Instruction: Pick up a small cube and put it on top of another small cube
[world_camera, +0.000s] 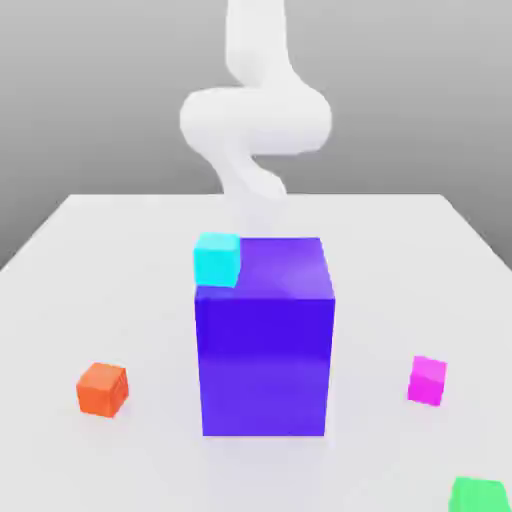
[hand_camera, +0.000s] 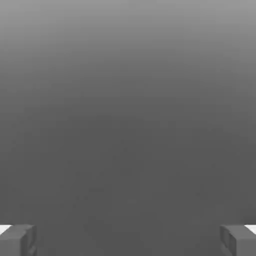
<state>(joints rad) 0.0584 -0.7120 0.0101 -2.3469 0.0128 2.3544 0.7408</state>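
The small magenta-pink cube (world_camera: 428, 380) sits on the white table (world_camera: 90, 280) toward the exterior view's right, beside the big blue-violet cube (world_camera: 265, 350). A small cyan cube (world_camera: 217, 258) shows at the big cube's upper corner on the exterior view's left; I cannot tell whether it rests on it. The white arm (world_camera: 255, 120) curls down behind the big cube, well away from the pink cube. In the hand view my gripper (hand_camera: 128, 241) is open, its grey fingers (hand_camera: 17, 241) set wide apart with nothing between them, facing plain grey background.
An orange small cube (world_camera: 102, 389) lies on the table at the exterior view's left front. A green cube (world_camera: 478, 496) is cut off at the front right corner. The big cube stands mid-table between the arm and the front.
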